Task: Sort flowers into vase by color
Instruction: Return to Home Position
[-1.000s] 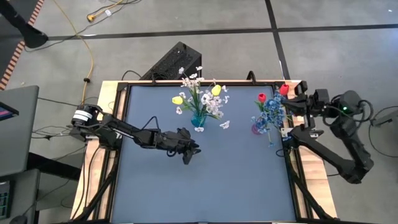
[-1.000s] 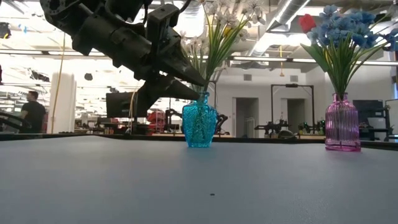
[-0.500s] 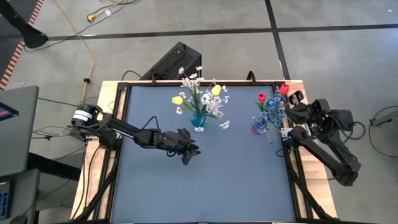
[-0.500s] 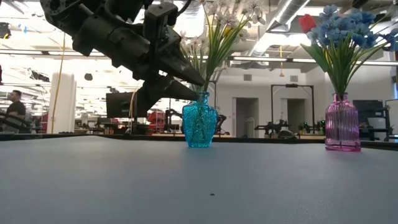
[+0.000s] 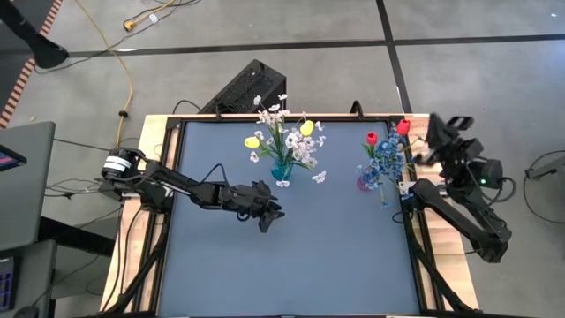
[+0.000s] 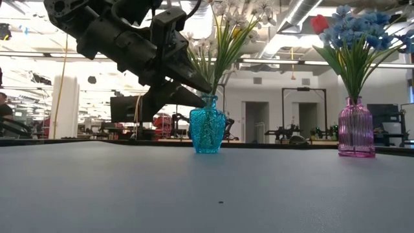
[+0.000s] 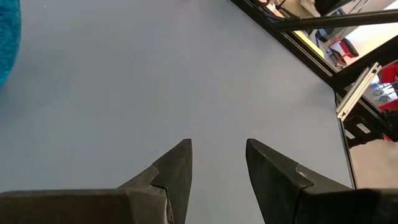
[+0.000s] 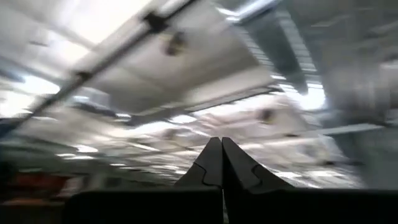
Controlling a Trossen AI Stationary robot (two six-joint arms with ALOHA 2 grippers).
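Teal ribbed glass vase point(image 5: 282, 170) stands back-centre on dark grey-blue matte tabletop point(image 5: 291, 265). It holds yellow tulip-like buds point(image 5: 306, 128) + sprays of small white blossoms point(image 5: 300, 152), green stems fanning out of the narrow neck. Violet ribbed glass vase point(image 5: 365, 183) stands near right edge, well apart from the teal one. It holds red tulip-like buds point(image 5: 372, 138) + sprays of small blue blossoms point(image 5: 386, 159). Low view: both vases upright, w/ bouquets spreading above the rims. No long stem seen lying loose, so sort looks done. Pale colours are in one vase, strong colours in the other.

Left tool point(image 5: 267, 216): hovers over tabletop just in front of teal vase, arm stretched in from left edge. Left wrist view shows its fingers spread w/ nothing between them, only bare tabletop under them and a sliver of teal glass at the frame edge. Prob. parked there as the waiting arm.

Right tool point(image 5: 446, 126): off the right edge of tabletop, beside violet vase but not touching it. Right wrist view shows its fingers pressed together, empty, aimed up at ceiling lights. Still swinging fast, not yet at rest: nothing left to carry, and the tips point away from the blooms.

Step in hand, my est.: both arms to rest. Risk is low. Left arm should back off w/o brushing the drooping white sprays, since the light vase could tip.
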